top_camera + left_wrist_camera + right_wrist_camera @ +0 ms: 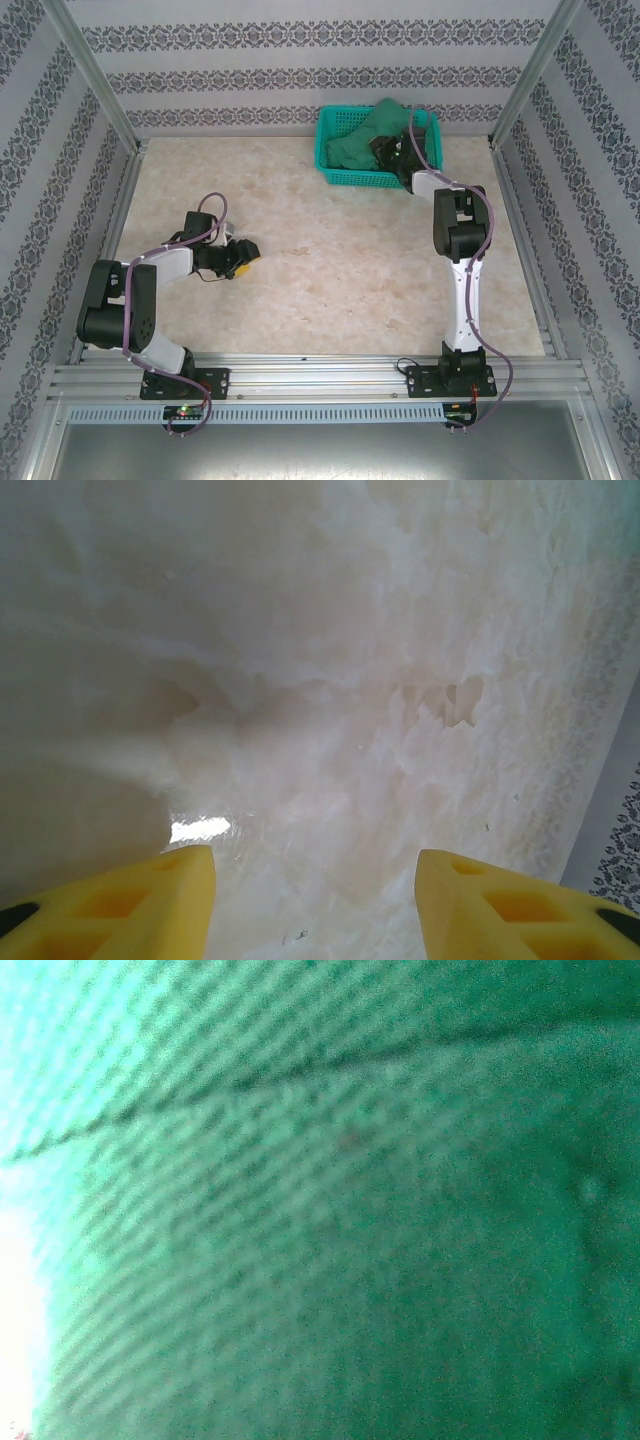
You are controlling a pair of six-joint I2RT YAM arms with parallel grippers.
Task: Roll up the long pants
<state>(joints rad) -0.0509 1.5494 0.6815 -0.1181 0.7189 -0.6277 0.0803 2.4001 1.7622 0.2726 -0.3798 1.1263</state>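
Note:
The long pants [362, 135] lie bunched as dark green fabric inside the teal mesh basket [345, 178] at the back right of the table. My right gripper [393, 156] reaches down into the basket against the pants, and from above its fingers are too dark to tell whether they are open or shut. In the right wrist view the green fabric [420, 1260] sits blurred right against the lens. My left gripper [247, 256] hovers low over the bare table at the left. Its yellow fingers [180, 900] stand apart around the left gripper [315, 900], with nothing between them.
The pale marbled table [330, 270] spreads between the two arms. Patterned walls and metal frame posts [95, 80] close in the back and sides. The basket stands close to the back wall.

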